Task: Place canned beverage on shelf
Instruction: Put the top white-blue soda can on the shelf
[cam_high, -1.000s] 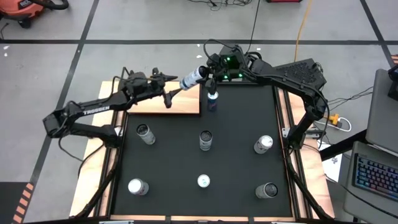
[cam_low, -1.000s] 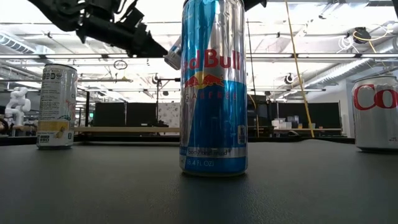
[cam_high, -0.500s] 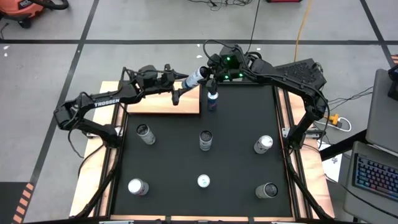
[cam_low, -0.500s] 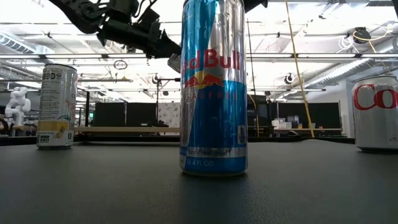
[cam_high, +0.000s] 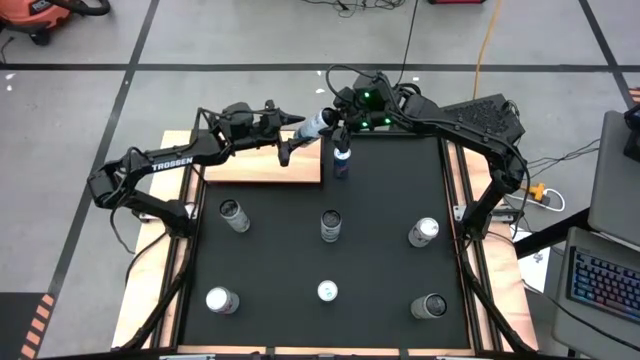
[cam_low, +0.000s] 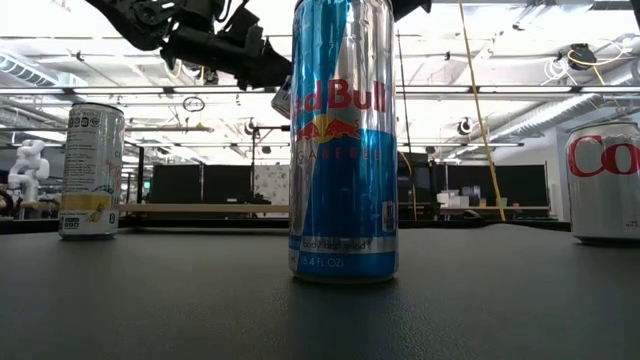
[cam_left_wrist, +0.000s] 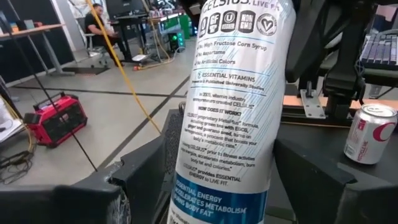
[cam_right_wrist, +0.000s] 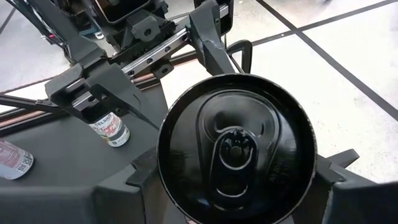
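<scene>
A white and blue Celsius can (cam_high: 312, 125) is held in the air past the table's far edge, lying tilted. My right gripper (cam_high: 330, 119) is shut on its lid end. My left gripper (cam_high: 292, 140) is open, with one finger (cam_left_wrist: 134, 180) on each side of the can's lower part (cam_left_wrist: 230, 155); I see no touch. The shelf (cam_high: 262, 166), a light-wood board, lies at the mat's far left, below the left gripper. In the right wrist view the can's black lid (cam_right_wrist: 236, 149) faces the camera, with the left gripper (cam_right_wrist: 155, 56) beyond it. My right gripper pinches the can's wall at its lid end (cam_right_wrist: 163, 163) between its two fingers (cam_right_wrist: 140, 173). They come roughly level from the table's right side and lie along the can. The can is lifted clear and tilted, its bottom toward the left gripper.
A dark blue can (cam_high: 341, 160) stands on the black mat (cam_high: 380, 260) just below the right gripper. Several more cans stand upright across the mat, among them a Red Bull can (cam_low: 342, 140), a pale can (cam_low: 92, 170) and a Coke can (cam_low: 605, 180).
My left gripper has moved toward the table's right and far edge, closing in on the held can until its fingers flank the can's lower part. The right gripper and the can have stayed where they were.
</scene>
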